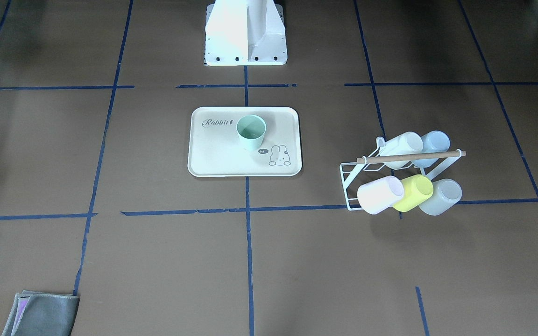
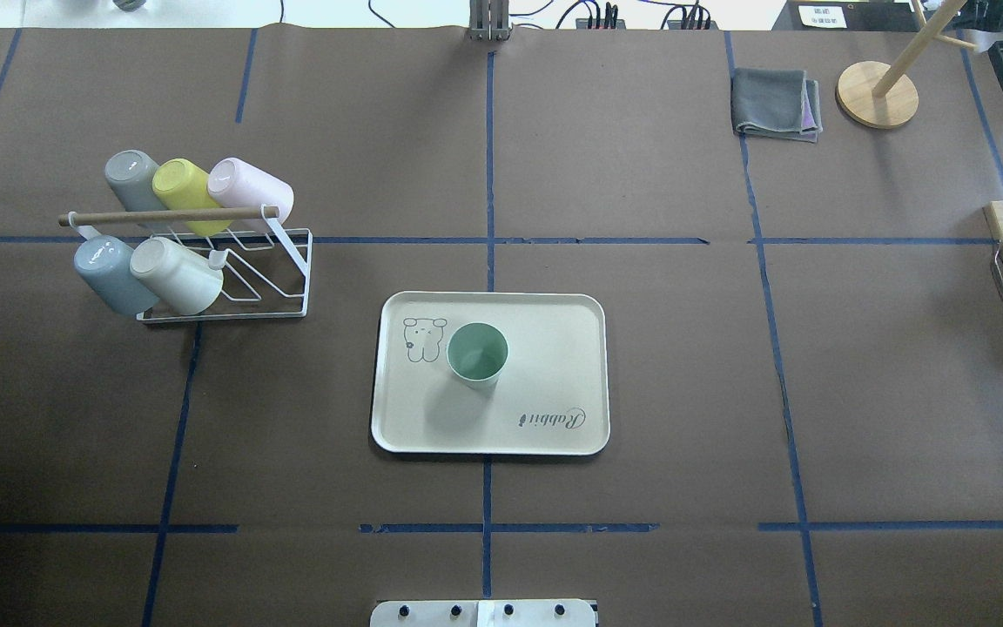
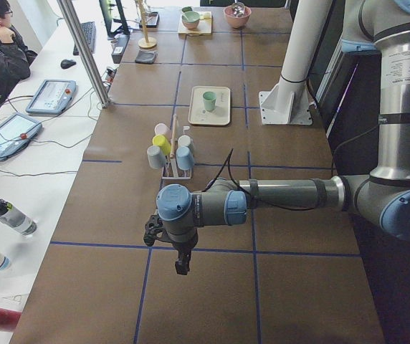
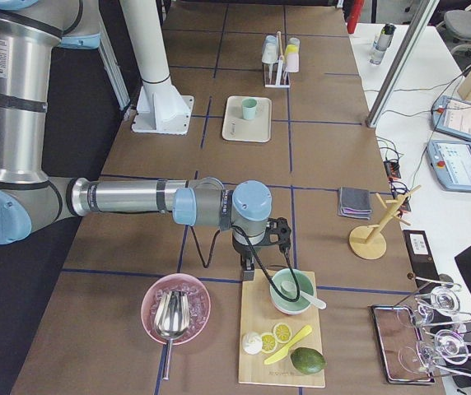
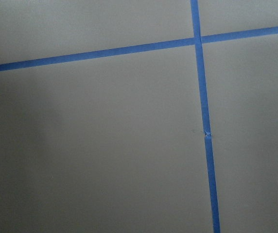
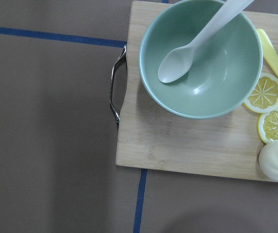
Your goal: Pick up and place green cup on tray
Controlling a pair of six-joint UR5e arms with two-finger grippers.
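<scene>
Mint-green plastic, the green cup (image 2: 477,353) stands upright and mouth-up inside the tray (image 2: 554,383), its base on the tray floor between the rabbit drawing and the "Rabbit" lettering, nearer the rabbit end. Nothing touches it and it looks empty. The tray lies flat on the bench (image 2: 684,366) just in front of the robot's base. To the robot's left, well apart from the tray, a wire rack (image 2: 286,261) holds five other cups on their sides, among them a lime cup (image 2: 181,185). Neither arm is anywhere near the tray. The left end effector (image 3: 181,264) hangs over bare bench at the robot's left end, its wrist camera showing only brown paper and blue tape (image 5: 204,131). The right end effector (image 4: 248,270) hangs at the opposite end beside a wooden board (image 6: 178,145) carrying a bowl (image 6: 202,63). Both appear only in the side views, so I cannot tell whether their fingers are spread or closed, though no cup hangs from either. Judged from how things lie, the pick and the placing are done, and nothing of the task seems left.
</scene>
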